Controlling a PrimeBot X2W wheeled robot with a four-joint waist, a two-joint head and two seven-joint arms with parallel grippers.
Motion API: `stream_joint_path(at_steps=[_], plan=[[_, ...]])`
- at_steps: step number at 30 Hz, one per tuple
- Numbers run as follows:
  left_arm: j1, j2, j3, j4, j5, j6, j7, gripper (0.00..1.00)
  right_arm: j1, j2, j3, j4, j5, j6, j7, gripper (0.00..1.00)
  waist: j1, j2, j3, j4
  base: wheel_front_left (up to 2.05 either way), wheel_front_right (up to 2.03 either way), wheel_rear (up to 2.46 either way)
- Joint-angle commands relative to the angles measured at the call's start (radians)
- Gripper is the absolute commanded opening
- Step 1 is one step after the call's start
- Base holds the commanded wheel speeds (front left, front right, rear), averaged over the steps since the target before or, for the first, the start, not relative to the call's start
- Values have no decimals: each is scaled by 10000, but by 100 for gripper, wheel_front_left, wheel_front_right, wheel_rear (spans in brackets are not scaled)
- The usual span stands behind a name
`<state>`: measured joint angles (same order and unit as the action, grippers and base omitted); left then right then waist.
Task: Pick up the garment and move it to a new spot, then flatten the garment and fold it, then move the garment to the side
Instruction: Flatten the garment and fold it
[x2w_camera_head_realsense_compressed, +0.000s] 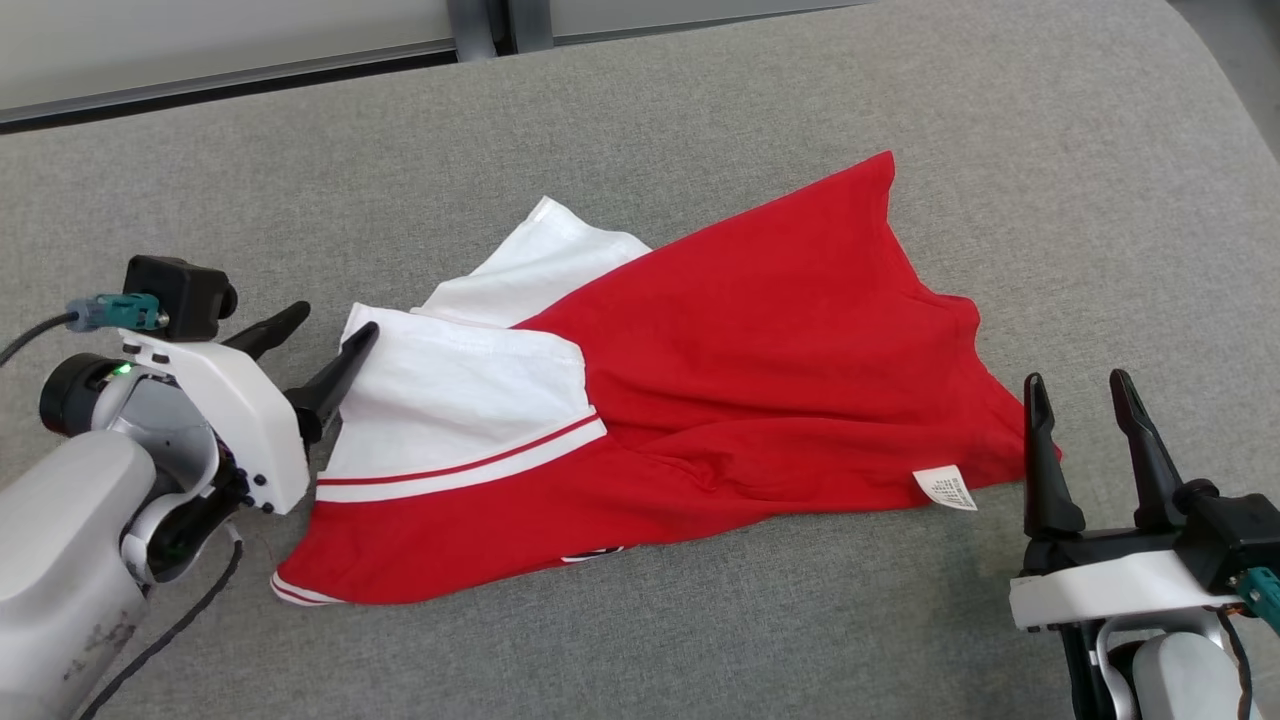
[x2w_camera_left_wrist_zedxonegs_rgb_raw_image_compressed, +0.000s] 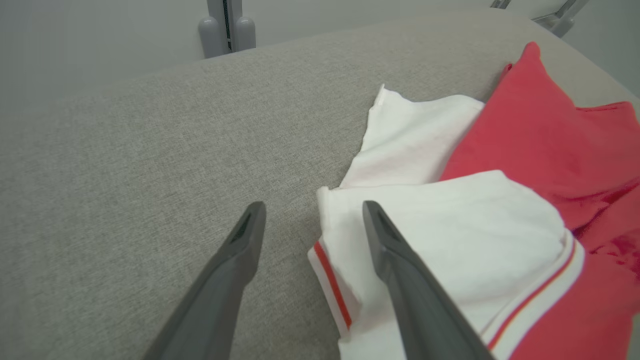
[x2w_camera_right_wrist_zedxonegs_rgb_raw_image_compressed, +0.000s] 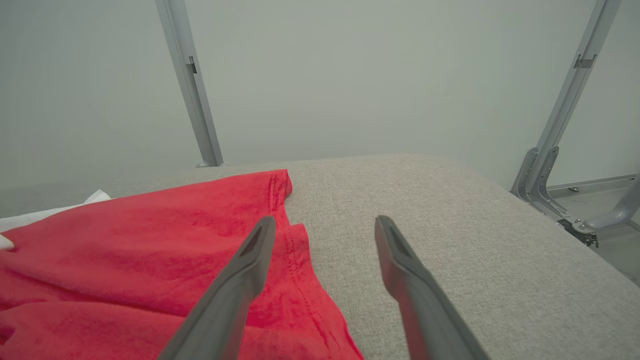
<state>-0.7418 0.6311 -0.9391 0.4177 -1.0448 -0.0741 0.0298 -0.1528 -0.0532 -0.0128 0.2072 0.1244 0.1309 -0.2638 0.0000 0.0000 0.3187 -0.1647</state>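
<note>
One garment (x2w_camera_head_realsense_compressed: 720, 380) lies between left gripper (x2w_camera_head_realsense_compressed: 335, 320) and right gripper (x2w_camera_head_realsense_compressed: 1076, 378), both spread.

Soft, even light all over, bright and flat; only faint shadows sit under the folds of the garment (x2w_camera_head_realsense_compressed: 700, 380). The head view is sharp. Both wrist views bend at the edges, their near fingers (x2w_camera_left_wrist_zedxonegs_rgb_raw_image_compressed: 220, 290) slightly blurred

The garment (x2w_camera_head_realsense_compressed: 760, 380) is soft matt red-and-white knit cloth with a thin white label (x2w_camera_head_realsense_compressed: 945, 488), the worktop (x2w_camera_head_realsense_compressed: 700, 120) wears coarse grey woven fabric, and the left end effector (x2w_camera_head_realsense_compressed: 335, 320) and right end effector (x2w_camera_head_realsense_compressed: 1075, 378) have smooth matt dark plastic fingers (x2w_camera_head_realsense_compressed: 1042, 460) on pale plastic housings (x2w_camera_head_realsense_compressed: 250, 410).
</note>
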Motion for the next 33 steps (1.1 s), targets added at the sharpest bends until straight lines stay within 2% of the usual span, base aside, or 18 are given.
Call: stream_joint_path(at_steps=[1,7,12,15,16,17,18,19,27,33], plan=[[-194,167,56,-28,-178,-30,388,100,17,-17,41,-2,14,-3,-8,100,0,0,-5,-25,0,0,0],[-506,522,219,-479,-1327,-146,2118,100,-44,1,275,50,19,-3,-8,100,0,0,49,-183,0,0,0],[-657,730,263,-749,-1756,7,2872,100,-109,13,406,140,57,-3,-8,100,0,0,162,-335,0,0,0],[-692,808,269,-870,-1873,110,3136,91,-136,15,419,156,48,-3,-8,100,0,0,234,-430,0,0,0],[-704,835,284,-910,-1883,142,3170,79,-147,17,420,156,58,-3,-8,100,0,0,260,-459,0,0,0],[-711,875,302,-945,-1877,149,3192,48,-165,18,424,154,59,-3,-8,100,0,0,286,-486,0,0,0],[-724,924,289,-979,-1800,143,3178,31,-189,18,414,150,52,-3,-8,100,0,0,311,-508,0,0,0],[-723,947,285,-999,-1783,160,3158,0,-216,19,410,142,48,-3,-8,100,0,0,334,-527,0,0,0],[-698,1187,331,-1431,-1604,72,2952,0,-108,22,318,189,62,-3,-8,100,0,0,337,-494,0,0,0],[-439,1564,494,-2281,-550,-20,1264,0,129,-5,81,314,-49,-3,-8,100,0,0,199,-320,0,0,0]])
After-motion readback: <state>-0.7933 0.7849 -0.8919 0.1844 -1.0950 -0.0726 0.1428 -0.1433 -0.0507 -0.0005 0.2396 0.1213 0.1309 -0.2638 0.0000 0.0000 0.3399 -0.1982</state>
